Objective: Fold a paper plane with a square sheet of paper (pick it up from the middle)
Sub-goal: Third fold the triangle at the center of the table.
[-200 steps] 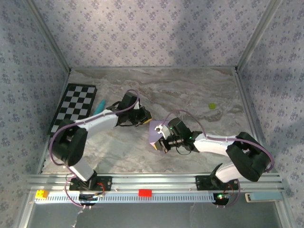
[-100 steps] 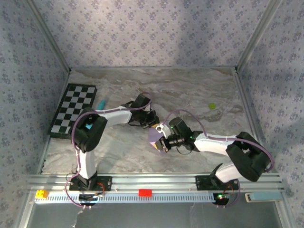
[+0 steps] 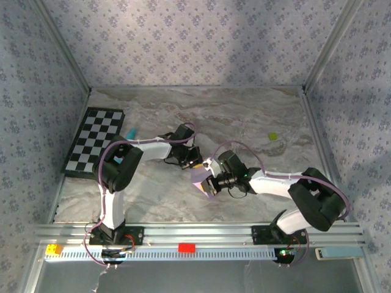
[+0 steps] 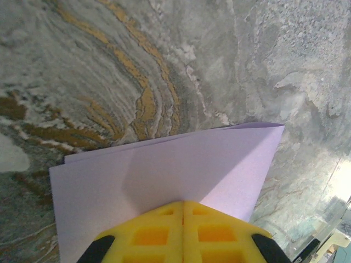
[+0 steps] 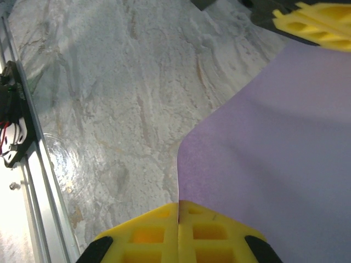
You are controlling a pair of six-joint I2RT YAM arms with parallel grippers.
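The square sheet of paper is pale lilac and lies partly lifted on the marble table near the middle, between both arms. In the left wrist view the paper looks folded double, with two edges at its far side. My left gripper is shut on top of it, and the sheet runs under the closed yellow tips of the left gripper. My right gripper is shut on the near edge; the paper spreads left from the right gripper. The left fingers show at its far corner.
A black-and-white checkerboard lies at the left with a teal pen beside it. A small yellow-green object sits at the back right. Aluminium posts and patterned walls enclose the table; the rail carries the bases.
My left arm came down onto the paper near its far edge with its jaws shut. The right gripper held the sheet nearly still.
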